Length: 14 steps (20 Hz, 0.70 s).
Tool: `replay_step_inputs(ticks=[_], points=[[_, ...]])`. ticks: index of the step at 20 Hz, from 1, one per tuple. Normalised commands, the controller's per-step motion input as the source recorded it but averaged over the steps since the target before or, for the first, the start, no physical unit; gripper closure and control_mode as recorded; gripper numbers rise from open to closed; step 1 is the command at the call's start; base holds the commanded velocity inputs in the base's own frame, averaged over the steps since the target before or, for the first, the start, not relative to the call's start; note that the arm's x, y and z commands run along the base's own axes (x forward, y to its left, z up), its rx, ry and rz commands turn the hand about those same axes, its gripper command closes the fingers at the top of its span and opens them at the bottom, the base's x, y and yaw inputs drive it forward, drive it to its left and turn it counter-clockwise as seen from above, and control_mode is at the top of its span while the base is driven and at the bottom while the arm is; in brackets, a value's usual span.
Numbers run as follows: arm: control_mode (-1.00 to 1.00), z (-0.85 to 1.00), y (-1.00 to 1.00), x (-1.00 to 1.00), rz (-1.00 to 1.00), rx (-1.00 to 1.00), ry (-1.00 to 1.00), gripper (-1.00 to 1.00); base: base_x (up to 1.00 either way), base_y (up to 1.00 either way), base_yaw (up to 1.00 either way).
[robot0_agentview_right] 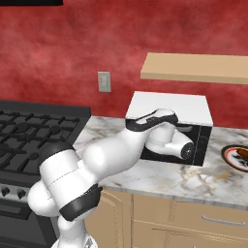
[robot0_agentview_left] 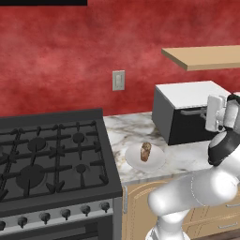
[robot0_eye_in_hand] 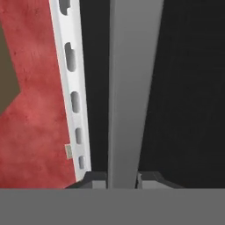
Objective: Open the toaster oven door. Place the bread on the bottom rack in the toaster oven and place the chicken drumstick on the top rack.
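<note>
The toaster oven (robot0_agentview_left: 190, 95) is a black box with a white top at the back of the counter, also seen in the right base view (robot0_agentview_right: 169, 104). Its door (robot0_agentview_left: 187, 129) is up and closed. In the hand view my gripper (robot0_eye_in_hand: 123, 180) has one fingertip (robot0_eye_in_hand: 94, 179) on each side of the door's grey bar handle (robot0_eye_in_hand: 129, 88), pressed against it. The hand (robot0_agentview_left: 216, 112) sits near the handle's middle. The bread (robot0_agentview_left: 146, 151) lies on a white plate (robot0_agentview_left: 157, 161) in front of the oven. The chicken drumstick (robot0_agentview_right: 240, 155) lies on a dark-rimmed plate (robot0_agentview_right: 227, 156) at the right.
A black gas stove (robot0_agentview_left: 47, 159) fills the counter's left side. A wooden shelf (robot0_agentview_left: 206, 57) hangs above the oven. A wall outlet (robot0_agentview_left: 118, 80) is on the red wall. My arm's elbow (robot0_agentview_right: 160, 121) crosses in front of the oven.
</note>
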Motion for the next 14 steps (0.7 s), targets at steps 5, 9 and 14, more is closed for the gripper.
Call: replay_step_inputs(ticks=[5, 9, 14], points=[[-1.0, -0.13, 0.38, 0.04, 0.0, 0.0, 0.29, 1.0, 0.0, 0.0, 0.0], [-1.0, -0.39, 0.49, 0.12, 0.0, 0.0, 0.37, 1.0, 0.0, 0.0, 0.0], [-1.0, -0.55, 0.56, 0.15, 0.0, -0.03, 0.37, 1.0, 0.0, 0.0, 0.0]])
